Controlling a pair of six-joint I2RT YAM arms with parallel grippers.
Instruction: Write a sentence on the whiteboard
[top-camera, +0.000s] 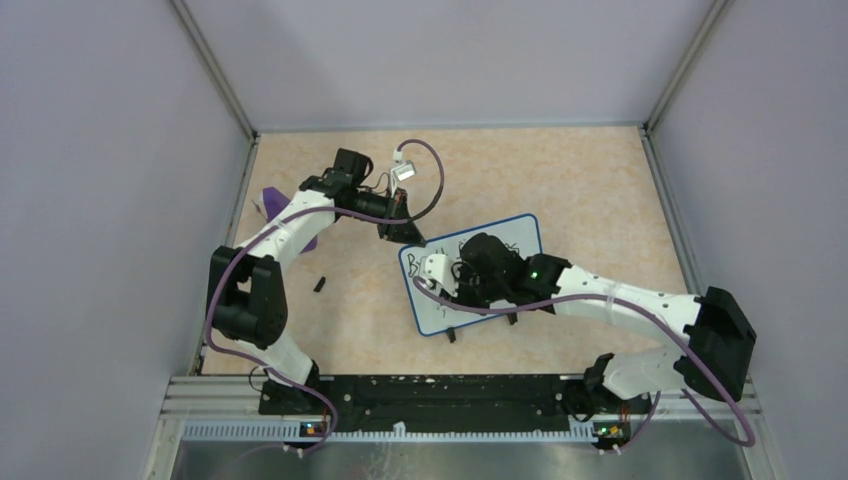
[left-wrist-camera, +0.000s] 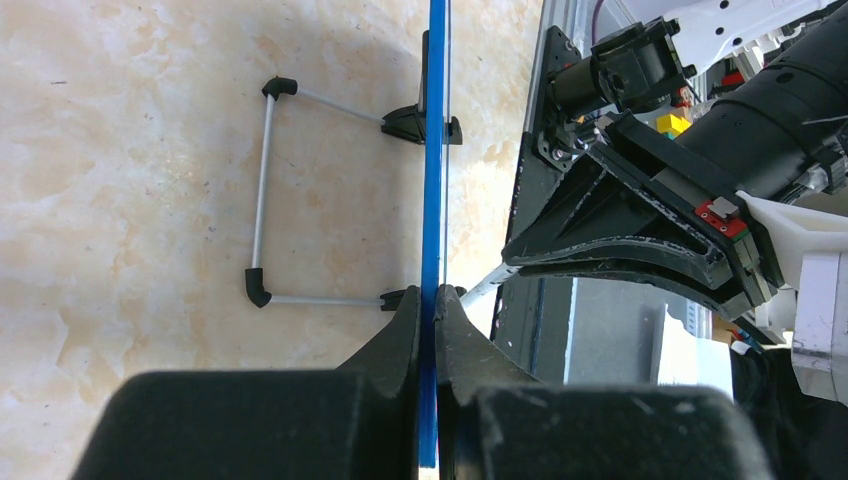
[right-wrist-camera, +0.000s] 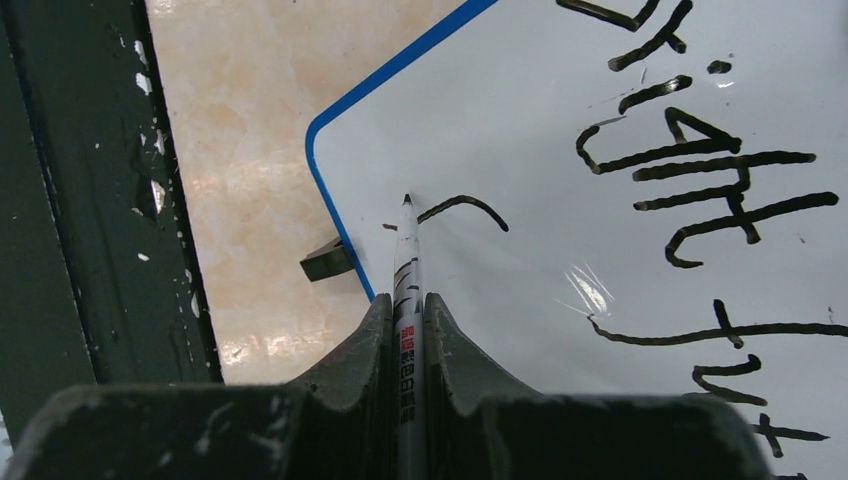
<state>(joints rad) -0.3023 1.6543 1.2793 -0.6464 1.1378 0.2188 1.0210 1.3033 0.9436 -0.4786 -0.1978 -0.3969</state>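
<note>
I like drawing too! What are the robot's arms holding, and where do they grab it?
The right end effector grips a marker by its barrel, tip toward the whiteboard. The left end effector pinches the whiteboard's blue edge.

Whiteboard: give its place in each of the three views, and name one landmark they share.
Top external: the whiteboard sits centre-right in the picture, partly under the right arm.
Left wrist: edge-on, a vertical line at centre, clamped by the left gripper.
Right wrist: its written face fills the right side, the marker pointing at it.
Shared landmark: its blue frame.
</note>
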